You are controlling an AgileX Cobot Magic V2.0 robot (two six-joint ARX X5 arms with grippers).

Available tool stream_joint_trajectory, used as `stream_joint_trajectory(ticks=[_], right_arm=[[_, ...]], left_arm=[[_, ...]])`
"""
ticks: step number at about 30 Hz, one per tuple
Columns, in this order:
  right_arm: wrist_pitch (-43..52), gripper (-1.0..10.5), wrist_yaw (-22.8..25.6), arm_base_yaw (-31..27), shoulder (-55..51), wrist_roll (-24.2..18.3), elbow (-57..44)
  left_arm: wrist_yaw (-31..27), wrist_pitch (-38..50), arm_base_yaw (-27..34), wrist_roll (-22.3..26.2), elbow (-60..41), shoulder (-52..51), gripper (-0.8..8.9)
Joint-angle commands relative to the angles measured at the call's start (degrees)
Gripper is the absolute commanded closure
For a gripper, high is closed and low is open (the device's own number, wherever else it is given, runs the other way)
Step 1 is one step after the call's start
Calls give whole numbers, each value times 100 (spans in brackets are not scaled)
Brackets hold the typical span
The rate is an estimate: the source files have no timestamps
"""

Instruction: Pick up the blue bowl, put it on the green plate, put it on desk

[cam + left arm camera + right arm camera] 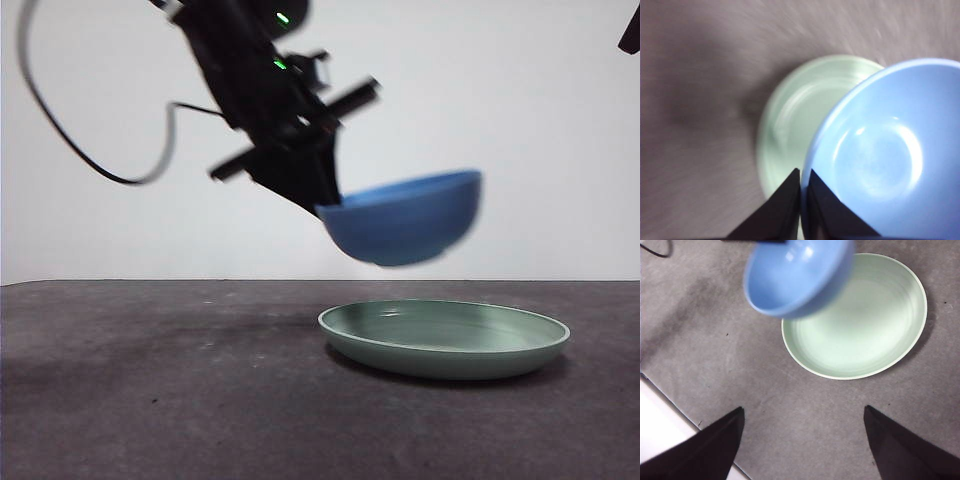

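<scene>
We see the left gripper [322, 200] holding the blue bowl [405, 220] in the air above the desk [160, 380], its two jaws pinched together on the bowl's rim at one side. In the left wrist view the same gripper [803, 176] has its jaws nearly closed, one on the outside and one on the inside of the rim of the bowl [885, 160]. The bowl hangs tilted, its open side lifted on the side away from the jaws, and it touches nothing below.

The green plate [445, 338] lies flat on the desk, directly under and a little beyond the bowl, well in from the front edge of the tabletop. From the right wrist view the bowl [797, 277] overlaps only one edge of the plate [860, 325].

The right gripper [802, 427] waits high and apart with its jaws spread wide, gripping nothing; in the front view it shows only as a dark tip [630, 30] in the top corner.
</scene>
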Motion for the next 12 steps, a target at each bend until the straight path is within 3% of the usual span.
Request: stream_joint_trajectory(ticks=[1,12], right_arm=[[50,565,-2,20,20,79,90],[50,565,0,20,20,81,90]], left_arm=[[-229,-61,-131,-24,417,424,803],[-479,-151,-286,11,844,1268,803]])
